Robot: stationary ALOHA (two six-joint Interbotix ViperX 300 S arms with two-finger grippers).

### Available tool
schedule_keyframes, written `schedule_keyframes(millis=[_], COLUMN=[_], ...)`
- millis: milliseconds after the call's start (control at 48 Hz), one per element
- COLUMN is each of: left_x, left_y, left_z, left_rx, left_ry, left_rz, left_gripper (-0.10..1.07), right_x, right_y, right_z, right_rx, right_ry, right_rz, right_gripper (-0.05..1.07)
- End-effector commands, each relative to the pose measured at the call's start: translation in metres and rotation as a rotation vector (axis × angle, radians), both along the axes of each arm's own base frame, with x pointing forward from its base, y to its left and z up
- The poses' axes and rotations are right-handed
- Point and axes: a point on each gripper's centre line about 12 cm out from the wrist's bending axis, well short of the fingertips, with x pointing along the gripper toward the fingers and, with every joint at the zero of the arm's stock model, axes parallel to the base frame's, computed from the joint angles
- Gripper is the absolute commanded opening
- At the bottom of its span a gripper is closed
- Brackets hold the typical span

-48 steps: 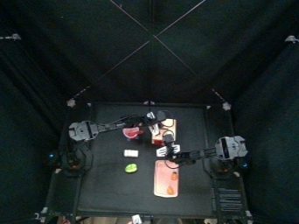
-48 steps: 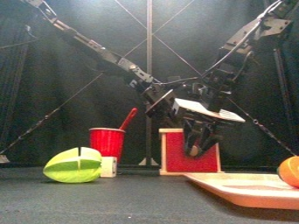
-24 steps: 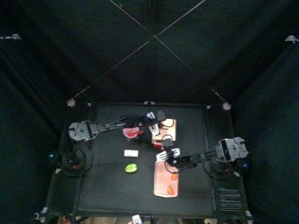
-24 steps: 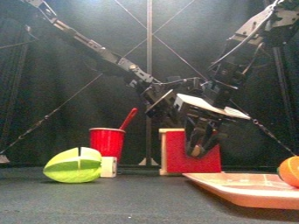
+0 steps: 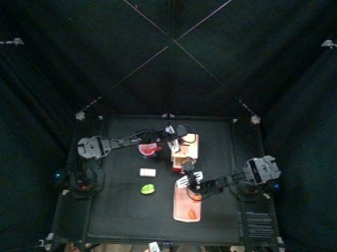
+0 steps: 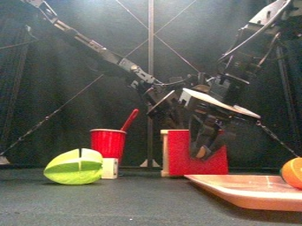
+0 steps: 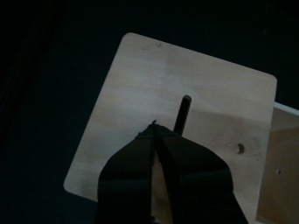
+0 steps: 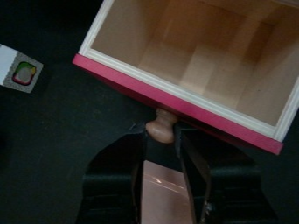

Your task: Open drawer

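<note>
A small wooden cabinet (image 6: 177, 139) stands mid-table, and its top panel fills the left wrist view (image 7: 187, 96). Its drawer (image 8: 198, 44) has a pink-red front (image 6: 189, 159) and is pulled partly out, so its bare wooden inside shows. My right gripper (image 8: 163, 142) is shut on the drawer's round knob (image 8: 162, 129); it also shows in the front view (image 6: 204, 146) and the top view (image 5: 195, 175). My left gripper (image 7: 158, 133) is shut, its tips resting on the cabinet top; it also shows in the front view (image 6: 165, 99).
A red cup (image 6: 109, 141) with a spoon stands left of the cabinet. A green fruit toy (image 6: 73, 166) and a small white block (image 8: 21, 72) lie nearby. A pink tray (image 6: 242, 187) holding an orange (image 6: 292, 172) lies at the front right.
My right gripper has moved toward the table's front with the knob in it, and the drawer has slid further out. The left gripper has stayed on the cabinet top.
</note>
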Motion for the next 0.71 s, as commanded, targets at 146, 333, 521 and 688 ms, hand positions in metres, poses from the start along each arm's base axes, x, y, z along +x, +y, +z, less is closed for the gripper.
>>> schedule_keyframes(millis=[146,333,521,688], left_x=[-0.001,-0.001,-0.001,-0.001], left_y=[-0.001,-0.002,-0.002,-0.003], left_z=[-0.001,-0.002,-0.002,-0.002], left_rx=[-0.006,-0.006,-0.008,-0.009], left_ry=[0.012,0.014,0.016,0.018], left_rz=[-0.004,-0.005,-0.004,-0.006], left_gripper=[0.49,0.49,0.49,0.49], right_x=[-0.002,-0.002,-0.002,-0.001], right_y=[0.011,0.013,0.017,0.019], right_z=[0.007,0.008,0.008,0.008], right_rx=[0.023,0.025,0.026,0.03], right_ry=[-0.018,-0.02,-0.022,-0.024], right_rz=[0.014,0.021,0.031,0.034], right_gripper=[0.48,0.48,0.48,0.48])
